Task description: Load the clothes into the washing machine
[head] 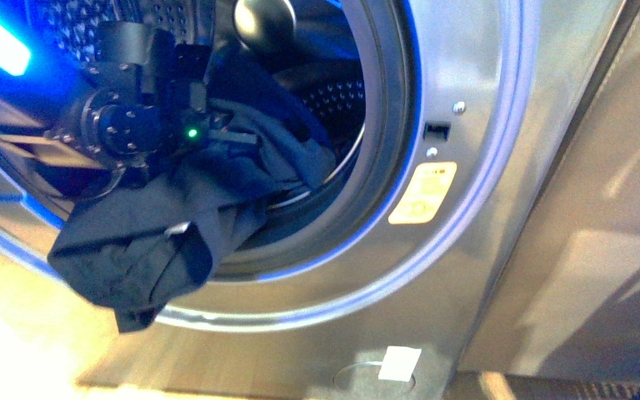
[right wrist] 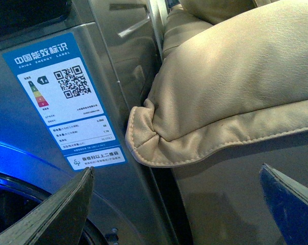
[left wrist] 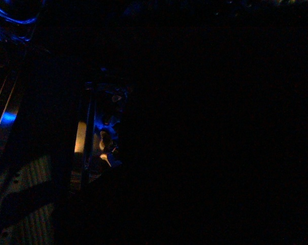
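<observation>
Beige stitched cushion (right wrist: 235,76), wooden floor (head: 17,333)

left wrist view: dark | left pincer (head: 221,133): buried in clothes (head: 158,237)

Pale floor (head: 17,350) carries the washing machine (head: 483,167)

"CHINA ENERGY LABEL" (with QR code) on washing machine (right wrist: 42,168) label (right wrist: 66,102)
</observation>
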Action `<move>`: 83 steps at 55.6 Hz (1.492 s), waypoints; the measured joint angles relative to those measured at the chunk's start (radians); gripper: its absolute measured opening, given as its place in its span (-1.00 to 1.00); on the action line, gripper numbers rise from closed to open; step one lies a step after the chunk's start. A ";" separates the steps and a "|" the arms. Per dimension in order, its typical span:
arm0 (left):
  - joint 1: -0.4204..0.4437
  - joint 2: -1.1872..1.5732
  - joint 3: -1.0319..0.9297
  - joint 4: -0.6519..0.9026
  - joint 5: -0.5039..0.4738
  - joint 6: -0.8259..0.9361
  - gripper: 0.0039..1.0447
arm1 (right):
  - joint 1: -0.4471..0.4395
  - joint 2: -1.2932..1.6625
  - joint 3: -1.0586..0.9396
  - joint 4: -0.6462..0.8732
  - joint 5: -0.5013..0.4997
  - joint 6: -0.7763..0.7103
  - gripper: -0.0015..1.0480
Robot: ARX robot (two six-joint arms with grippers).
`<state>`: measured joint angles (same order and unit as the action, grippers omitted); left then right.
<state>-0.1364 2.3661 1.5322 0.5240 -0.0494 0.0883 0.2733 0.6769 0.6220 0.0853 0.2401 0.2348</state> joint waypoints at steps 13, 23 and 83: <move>-0.022 0.032 0.034 0.000 -0.005 -0.010 -0.83 | -0.006 -0.012 -0.037 0.014 0.012 -0.066 0.69; -0.037 0.062 0.062 0.000 -0.039 -0.010 -0.83 | -0.060 -0.089 -0.177 0.061 -0.038 -0.192 0.20; -0.051 0.187 0.203 -0.061 -0.180 -0.067 0.65 | -0.271 -0.464 -0.571 0.078 -0.238 -0.232 -0.95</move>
<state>-0.1879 2.5534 1.7348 0.4625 -0.2295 0.0212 0.0021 0.2131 0.0513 0.1631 0.0017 0.0029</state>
